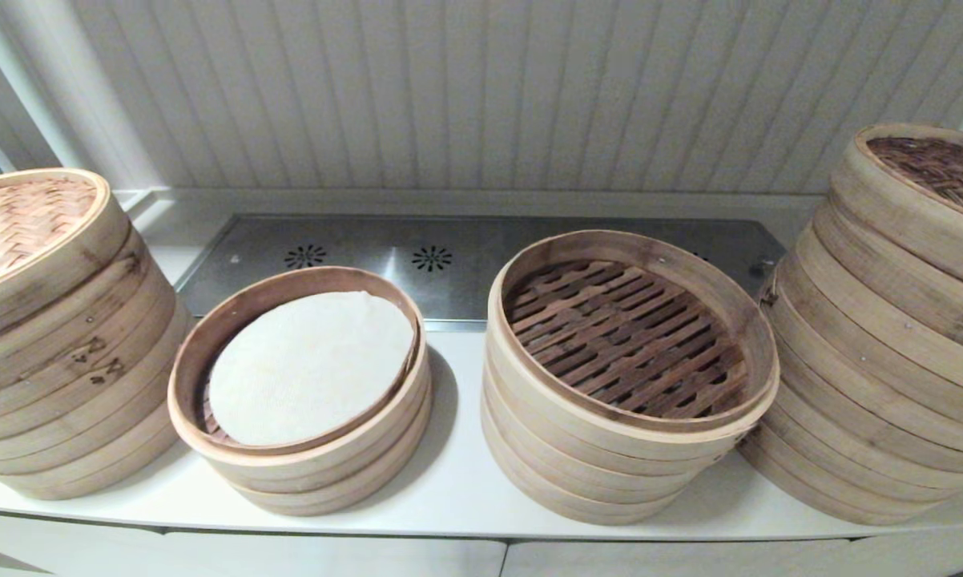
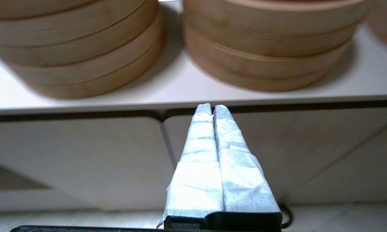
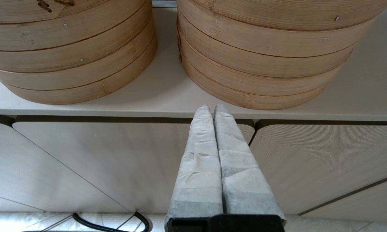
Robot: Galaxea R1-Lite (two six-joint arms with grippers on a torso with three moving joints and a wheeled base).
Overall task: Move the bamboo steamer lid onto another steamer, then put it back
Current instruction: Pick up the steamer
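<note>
Taped left tool (image 2: pixel 212 108), right tool (image 3: pixel 212 108) parked low

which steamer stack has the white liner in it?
The low steamer stack, second from the robot's left, holds a white liner. The open stack beside it shows bare slats; the tall stack far left and the tall stack far right have woven tops.

The steamers (image 1: pixel 626 377) are matt bamboo with woven lids (image 1: pixel 25 220); one (image 1: pixel 301 393) holds a white cloth liner (image 1: pixel 309 365). The bench (image 1: pixel 449 481) is smooth white, with a brushed metal panel (image 1: pixel 465 256) behind.
</note>
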